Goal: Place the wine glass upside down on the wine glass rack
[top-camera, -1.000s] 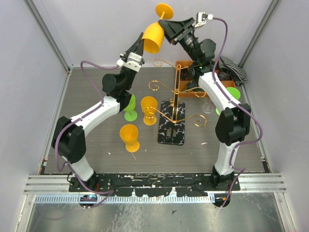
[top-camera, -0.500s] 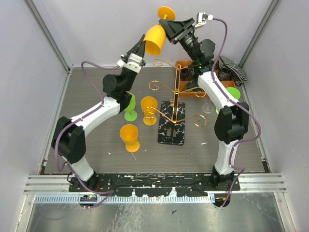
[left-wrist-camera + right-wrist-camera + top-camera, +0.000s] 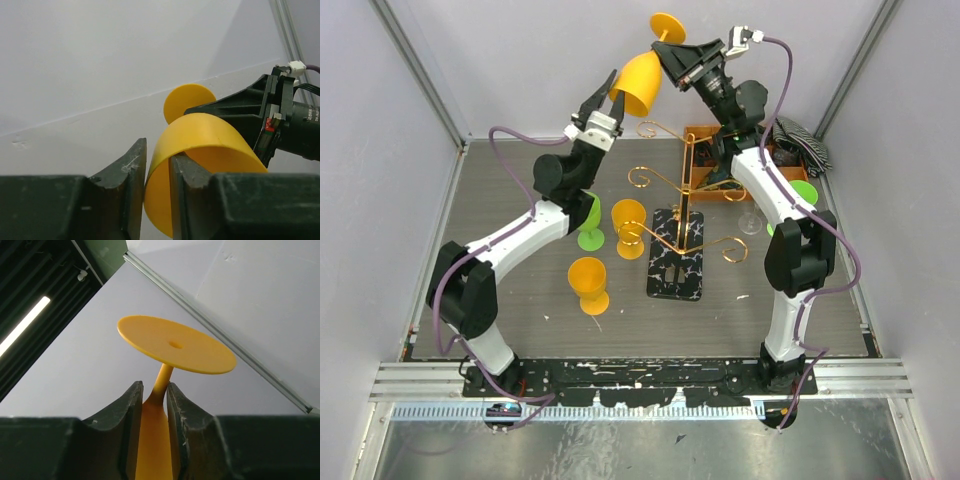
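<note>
Grey wood-grain table (image 3: pixel 510 190), white enclosure walls behind. The wine glass (image 3: pixel 638 85) is held high over the far end of the table, beyond and above the wine glass rack (image 3: pixel 672 200), and touches neither. It is inverted but tilted: foot uppermost, bowl mouth facing down towards the left arm.

Change noted: a second ago the left gripper (image 3: pixel 601 97) was pinched on the bowl rim; the overhead view now shows its fingers spread. Its wrist view shows the rim between the fingers (image 3: pixel 131 172), so it has let go but not drawn clear. The right gripper (image 3: pixel 152 400) is clamped on the stem just below the foot and alone carries the glass.

Judgement: handover complete. The left arm must back off before the right can lower the glass to a rack arm.
</note>
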